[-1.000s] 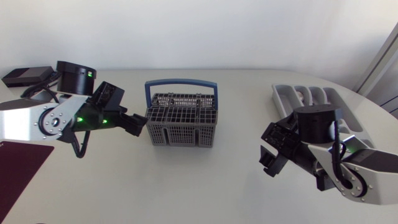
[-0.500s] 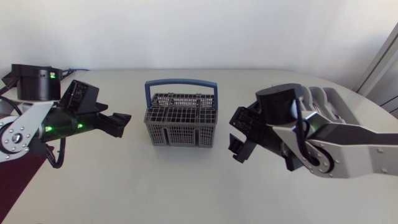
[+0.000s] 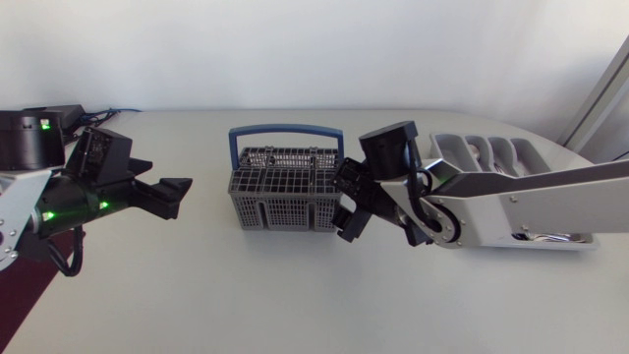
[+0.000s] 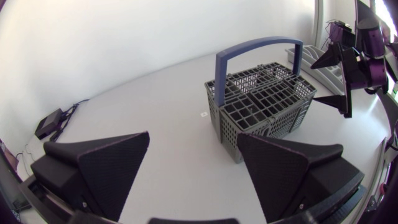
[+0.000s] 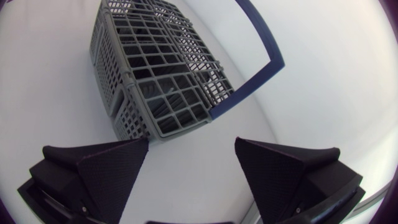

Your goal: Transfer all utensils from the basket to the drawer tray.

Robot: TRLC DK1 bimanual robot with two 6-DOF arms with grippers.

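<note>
Jaws open; right gripper [image 3: 344, 204] now beside basket [image 3: 285, 212]; left gripper [image 3: 178, 200] withdrawn.

Grey mesh basket [image 3: 285, 200] stands upright mid-worktop [image 3: 246, 295], blue handle [image 3: 286, 130] arched over it; contents not discernible. Pale grey drawer tray [image 3: 521, 149], divided into long compartments, lies flat well to the basket's right, partly hidden.

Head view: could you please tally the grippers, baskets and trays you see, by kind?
Grippers: 2 (left gripper, right gripper)
Basket: 1
Drawer tray: 1
Total: 4
</note>
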